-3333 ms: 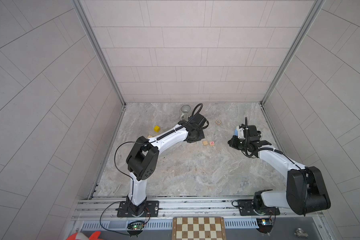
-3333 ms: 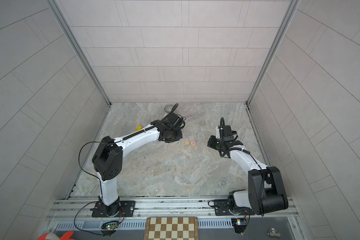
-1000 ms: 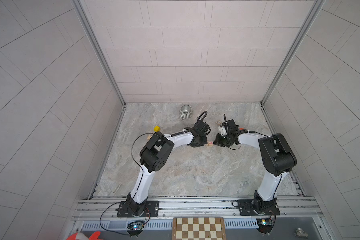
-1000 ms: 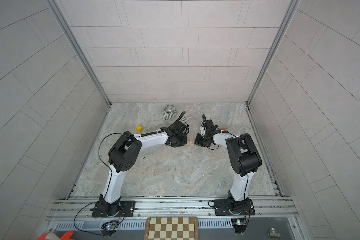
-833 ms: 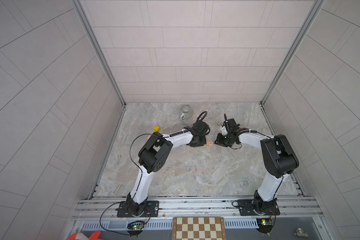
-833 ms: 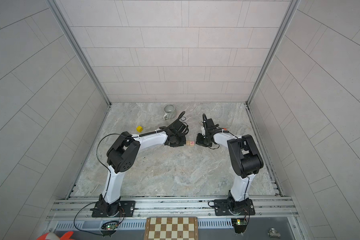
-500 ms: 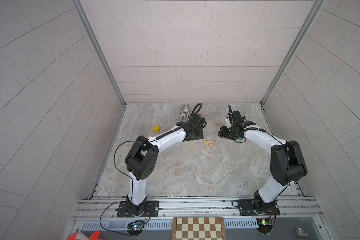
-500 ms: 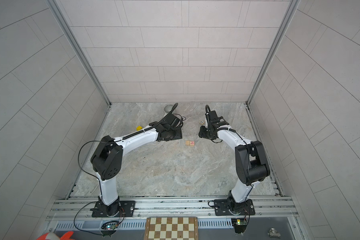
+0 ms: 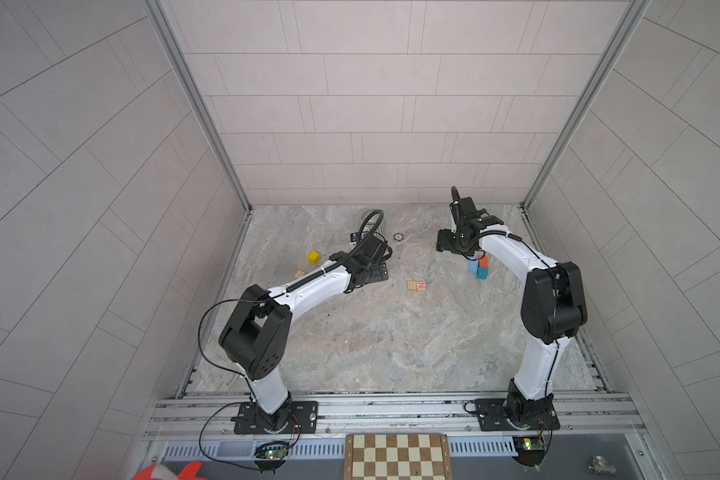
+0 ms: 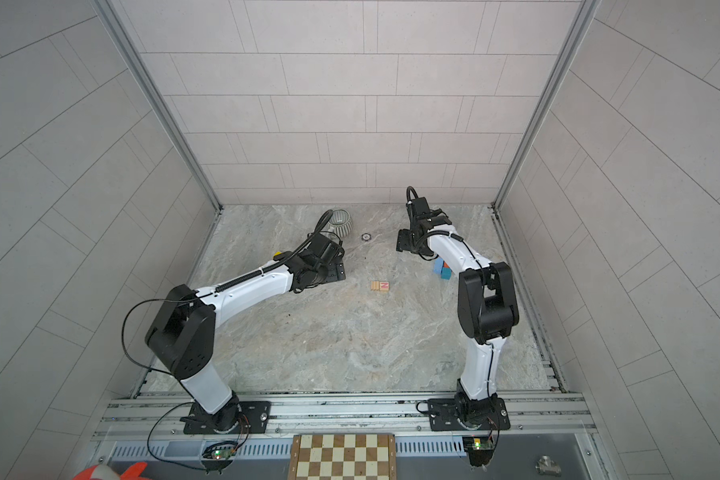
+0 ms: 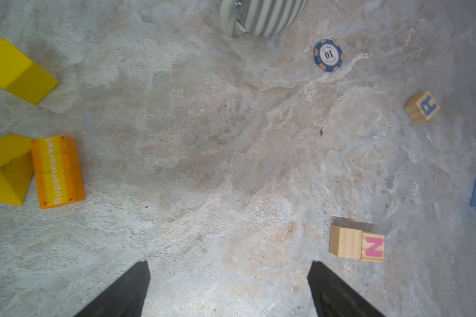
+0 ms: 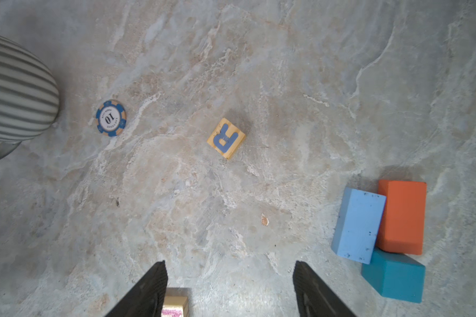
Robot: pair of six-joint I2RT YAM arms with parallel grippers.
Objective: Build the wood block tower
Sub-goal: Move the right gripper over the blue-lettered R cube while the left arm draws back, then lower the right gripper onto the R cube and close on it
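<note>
- Left gripper (image 11: 229,263): the jaws are held wide apart and nothing is gripped; only the grey-beige marbled stone floor (image 11: 204,153) is seen between the fingers.
- Pair of natural-wood cubes (image 11: 356,245), one plain and one bearing a pink letter N: the two are set side by side and touching. The pair lies flat on the floor just outside one finger of the left gripper. In both top views it is seen between the two arms (image 9: 416,286).
- Right gripper (image 12: 230,263): the jaws are likewise spread and nothing is held. A natural-wood cube with a blue letter R (image 12: 226,138) lies ahead of the fingertips, apart from them.
- Light-blue rectangular block (image 12: 357,225), orange-red rectangular block (image 12: 401,216) and teal cube (image 12: 393,277): these are grouped in contact, off to one side of the right gripper and towards the right-hand wall.
- Yellow wedge block (image 11: 14,71), second yellow block (image 11: 3,170) and orange block lettered "Supermarket" (image 11: 57,171): the last two touch. All three lie well apart from the left gripper, towards the left-hand wall.
- Blue-and-tan poker chip (image 12: 111,118) and grey ribbed cup (image 10: 341,222): both are placed near the back wall, the chip between the cup and the R cube.
- Open room: a broad stretch of bare floor is shown from the cube pair to the front aluminium rail (image 9: 391,409). The floor is enclosed by tiled walls (image 9: 391,104) on the other three sides.
</note>
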